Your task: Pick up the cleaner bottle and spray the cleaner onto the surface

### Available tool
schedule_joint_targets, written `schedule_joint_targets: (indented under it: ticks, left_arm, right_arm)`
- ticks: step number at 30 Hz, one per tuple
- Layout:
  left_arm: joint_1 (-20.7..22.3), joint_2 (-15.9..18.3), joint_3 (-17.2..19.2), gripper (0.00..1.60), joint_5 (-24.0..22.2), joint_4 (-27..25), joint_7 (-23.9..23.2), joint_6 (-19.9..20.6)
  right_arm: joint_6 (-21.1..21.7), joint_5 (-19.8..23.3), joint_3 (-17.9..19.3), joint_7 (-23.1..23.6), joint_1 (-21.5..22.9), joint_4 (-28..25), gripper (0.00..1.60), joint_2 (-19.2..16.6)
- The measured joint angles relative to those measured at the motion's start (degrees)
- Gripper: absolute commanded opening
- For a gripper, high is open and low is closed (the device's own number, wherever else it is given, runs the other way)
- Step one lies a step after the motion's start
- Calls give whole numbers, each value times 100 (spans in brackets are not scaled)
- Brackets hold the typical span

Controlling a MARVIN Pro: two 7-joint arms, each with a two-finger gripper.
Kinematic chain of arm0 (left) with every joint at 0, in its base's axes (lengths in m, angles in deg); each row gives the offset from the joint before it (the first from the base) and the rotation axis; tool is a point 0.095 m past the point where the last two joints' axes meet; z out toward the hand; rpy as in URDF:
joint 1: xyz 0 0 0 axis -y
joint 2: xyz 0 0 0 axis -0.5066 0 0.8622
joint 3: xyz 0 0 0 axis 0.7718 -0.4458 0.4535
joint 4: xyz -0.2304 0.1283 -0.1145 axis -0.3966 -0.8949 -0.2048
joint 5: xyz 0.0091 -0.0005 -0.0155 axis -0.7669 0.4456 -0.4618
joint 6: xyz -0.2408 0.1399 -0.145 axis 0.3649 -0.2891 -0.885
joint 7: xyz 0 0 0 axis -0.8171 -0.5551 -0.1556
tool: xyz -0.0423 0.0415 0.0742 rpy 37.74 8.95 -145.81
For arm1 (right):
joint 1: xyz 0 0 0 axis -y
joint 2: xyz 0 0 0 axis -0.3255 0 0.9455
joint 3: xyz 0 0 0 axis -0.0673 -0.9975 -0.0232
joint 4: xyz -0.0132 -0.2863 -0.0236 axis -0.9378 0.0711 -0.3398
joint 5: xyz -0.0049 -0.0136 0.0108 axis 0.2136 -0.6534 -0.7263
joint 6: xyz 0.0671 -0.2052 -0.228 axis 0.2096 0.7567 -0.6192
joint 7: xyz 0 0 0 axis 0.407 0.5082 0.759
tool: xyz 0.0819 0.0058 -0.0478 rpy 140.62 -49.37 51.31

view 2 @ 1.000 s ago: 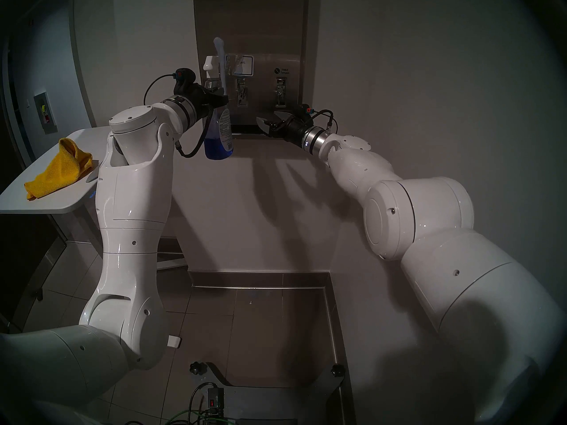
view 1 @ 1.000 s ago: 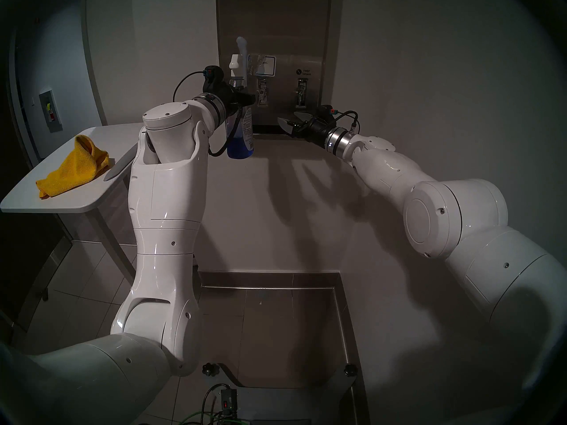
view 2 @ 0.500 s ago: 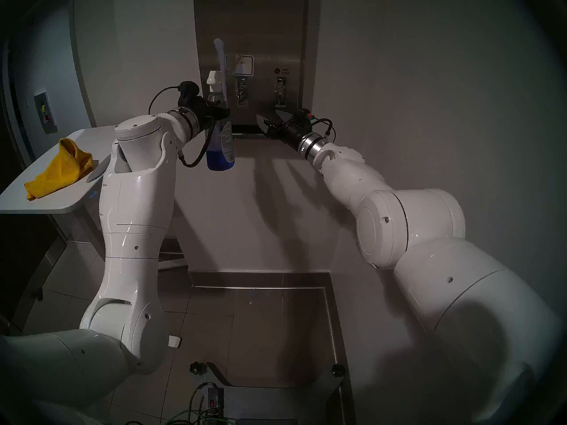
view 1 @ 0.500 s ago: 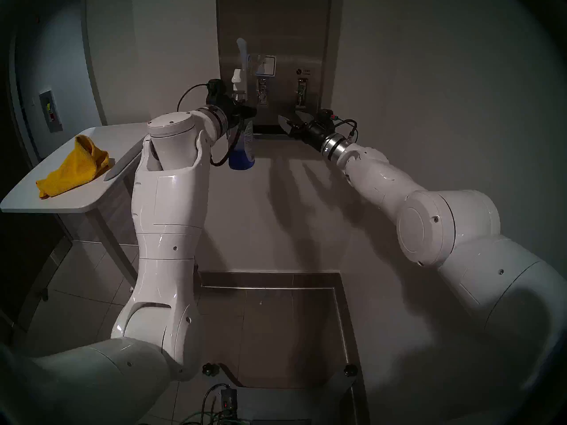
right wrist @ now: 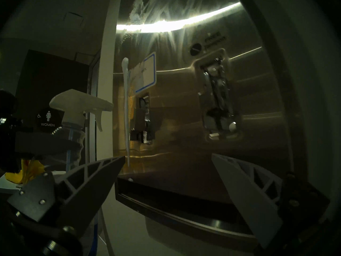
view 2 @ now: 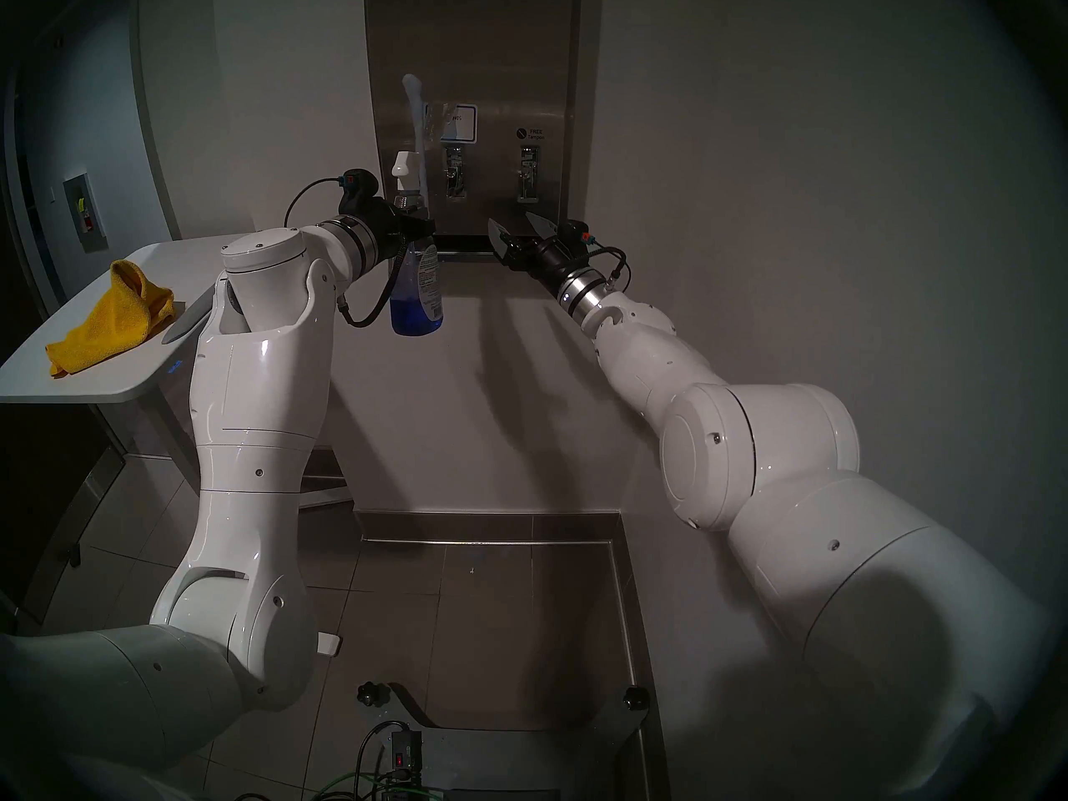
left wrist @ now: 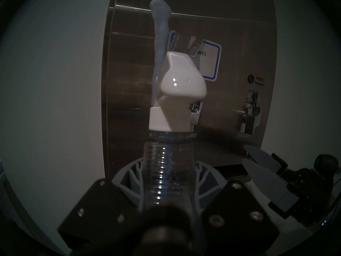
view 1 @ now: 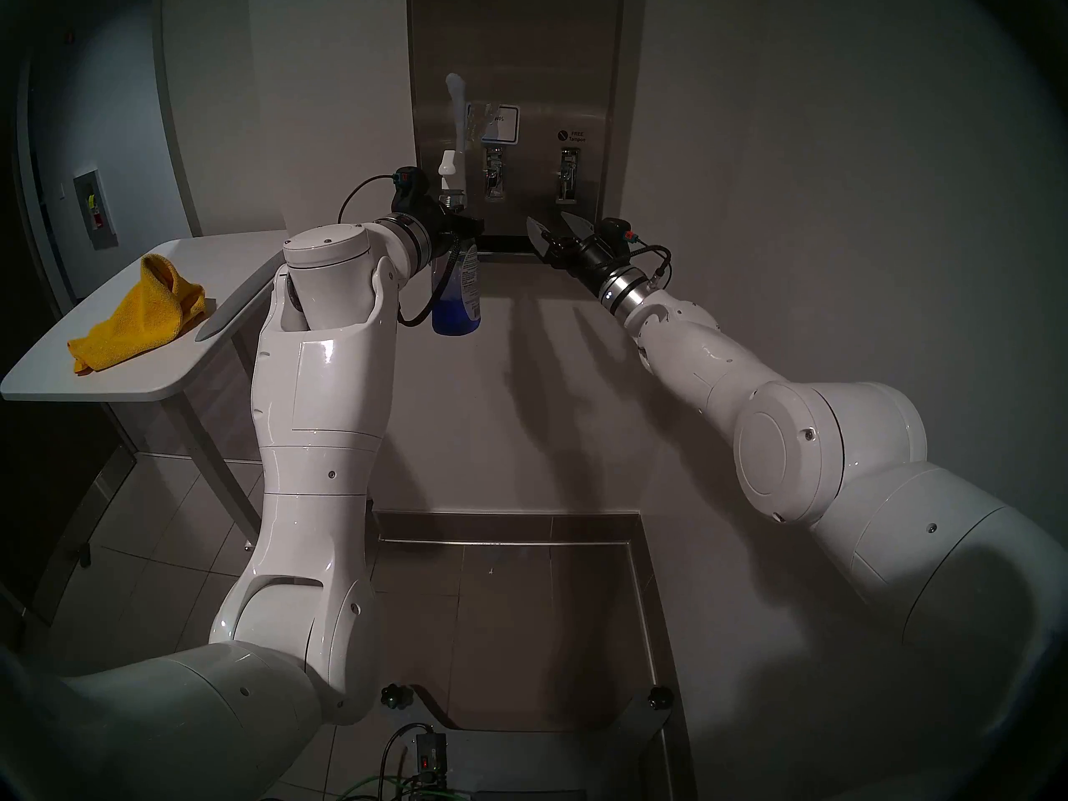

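Reaching level toward dispenser panel (view 1: 520,48), left pincer (view 1: 462,231) clamped on cleaner bottle (view 1: 456,297); right pincer (view 1: 553,231) angled up, apart.

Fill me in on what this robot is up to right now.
The left gripper is clamped on the neck of the cleaner bottle, held upright with its nozzle facing the steel dispenser panel. A white foam streak runs down the panel's left side. The right gripper is open and empty near the panel's lower edge. A yellow cloth lies on the side table.

Dim, vignetted fisheye; panel (right wrist: 184,102) glare.
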Motion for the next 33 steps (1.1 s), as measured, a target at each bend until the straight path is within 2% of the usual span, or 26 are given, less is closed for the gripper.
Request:
schedule_joint_targets:
  ticks: [4, 10, 33]
  left_arm:
    - [14, 44, 35, 0, 3, -12, 1, 6]
    - [84, 153, 117, 0, 28, -84, 21, 7]
    - [399, 523, 382, 0, 336, -408, 289, 7]
  right_arm:
    - [-111, 89, 78, -90, -177, 66, 160, -64]
    - [-180, 135, 146, -226, -741, 312, 160, -118]
    - [-483, 336, 397, -612, -2305, 340, 160, -153]
